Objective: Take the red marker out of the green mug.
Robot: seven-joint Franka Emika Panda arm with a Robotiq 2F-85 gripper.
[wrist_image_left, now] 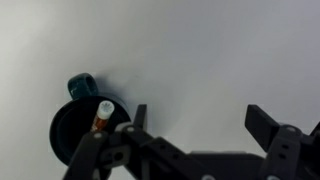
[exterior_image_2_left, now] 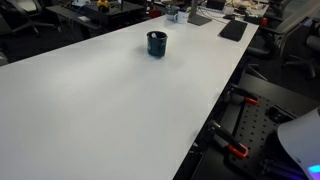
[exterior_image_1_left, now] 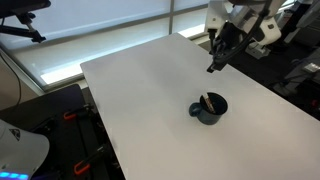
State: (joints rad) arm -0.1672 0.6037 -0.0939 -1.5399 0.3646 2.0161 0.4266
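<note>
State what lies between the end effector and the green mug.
Nothing: in an exterior view, only bare white table separates the end effector from the green mug.

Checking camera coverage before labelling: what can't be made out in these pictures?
- Red marker: lower part hidden inside the green mug, wrist view.
- Green mug: one side covered by the gripper, wrist view.
- Red marker: too small to find in the green mug in an exterior view.
</note>
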